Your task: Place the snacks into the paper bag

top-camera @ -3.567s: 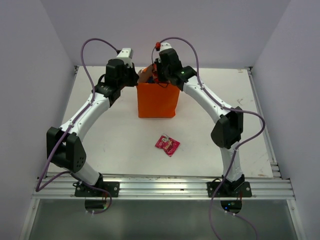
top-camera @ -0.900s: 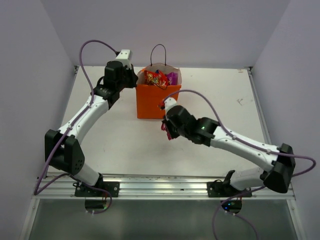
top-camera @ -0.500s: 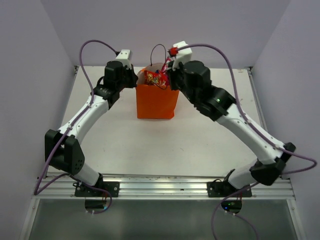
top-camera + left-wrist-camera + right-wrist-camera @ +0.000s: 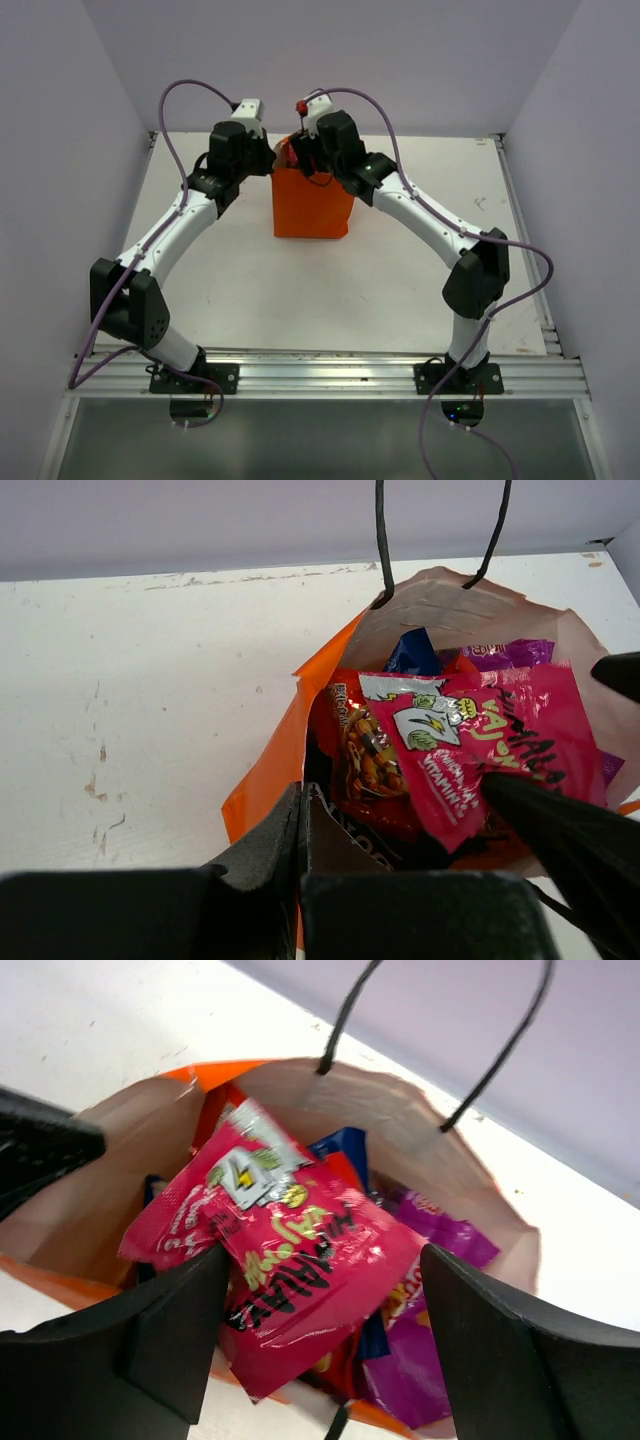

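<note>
**Desk:** What has moved since the last look?

**Operator:** The small pink-red packet (image 4: 490, 750) (image 4: 300, 1250). A few seconds back it lay on the table (image 4: 250, 280) in front of the paper bag (image 4: 310, 205). Now it is inside. My right arm has swung from mid-table up to the bag's mouth.

**Desk:** How does it sit?

**Operator:** On top of the pile, printed face up, slightly tilted. Under it I see:
- an orange-red packet (image 4: 365, 755) on the side of my left arm
- a blue bag (image 4: 412, 652) (image 4: 340, 1145) poking up toward the handle wall
- a purple bag (image 4: 505, 655) (image 4: 430, 1230) beyond that

Whatever lies deeper is hidden.

**Desk:** And the bag itself?

**Operator:** It stands upright at the back middle of the table with its mouth open. The pale inner wall (image 4: 370, 1100) shows, and the thin black handles (image 4: 380, 540) (image 4: 345, 1015) stand up from the far rim.

**Desk:** Claws?

**Operator:** The right gripper (image 4: 310, 150) (image 4: 325, 1260) hangs just over the mouth. Its fingers (image 4: 170, 1330) are spread wide, one on each side of the pink-red packet, and they grip nothing. Whether a tip brushes the packet, I cannot tell. The left gripper (image 4: 268, 158) (image 4: 302, 800) is clamped on the bag's left rim (image 4: 270, 770), with the paper edge pinched between its fingers. It is where it was before.
</note>
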{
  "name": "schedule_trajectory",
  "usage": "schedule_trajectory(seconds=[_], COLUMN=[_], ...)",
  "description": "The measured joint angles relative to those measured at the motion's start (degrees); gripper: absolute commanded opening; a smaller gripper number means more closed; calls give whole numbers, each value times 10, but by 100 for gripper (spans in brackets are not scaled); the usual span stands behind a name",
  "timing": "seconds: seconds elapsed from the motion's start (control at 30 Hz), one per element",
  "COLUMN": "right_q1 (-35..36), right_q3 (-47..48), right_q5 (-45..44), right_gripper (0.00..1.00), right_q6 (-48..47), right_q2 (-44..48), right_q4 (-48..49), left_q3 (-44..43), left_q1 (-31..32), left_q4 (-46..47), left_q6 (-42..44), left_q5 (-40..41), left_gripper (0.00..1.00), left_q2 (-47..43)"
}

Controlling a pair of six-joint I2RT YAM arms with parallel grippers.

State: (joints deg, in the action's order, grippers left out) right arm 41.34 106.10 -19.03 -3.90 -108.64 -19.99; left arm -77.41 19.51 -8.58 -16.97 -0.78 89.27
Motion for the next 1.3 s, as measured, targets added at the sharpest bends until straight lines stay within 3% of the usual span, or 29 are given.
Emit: schedule_trajectory(seconds=[0.1, 0.33, 0.53, 0.83, 1.3], right_q1=[-11, -38, -97, -155, -166], right_q3=[1, 36, 21, -51, -67], right_q5=[-9, -37, -40, -32, 7], right_gripper=[79, 83, 82, 79, 78], right_q6=[-2, -2, 16, 60, 91], right_q2=[17, 53, 75, 32, 17], right_q4=[5, 7, 7, 0, 0], left_q3=[-2, -9, -10, -10, -11], left_q1=[0, 0, 0, 0, 0], left_q4=[1, 4, 4, 4, 9], left_q6=[0, -5, -8, -15, -15], left_q5=[0, 0, 0, 0, 0], left_gripper=[0, 0, 0, 0, 0], left_q2=[1, 10, 12, 12, 16])
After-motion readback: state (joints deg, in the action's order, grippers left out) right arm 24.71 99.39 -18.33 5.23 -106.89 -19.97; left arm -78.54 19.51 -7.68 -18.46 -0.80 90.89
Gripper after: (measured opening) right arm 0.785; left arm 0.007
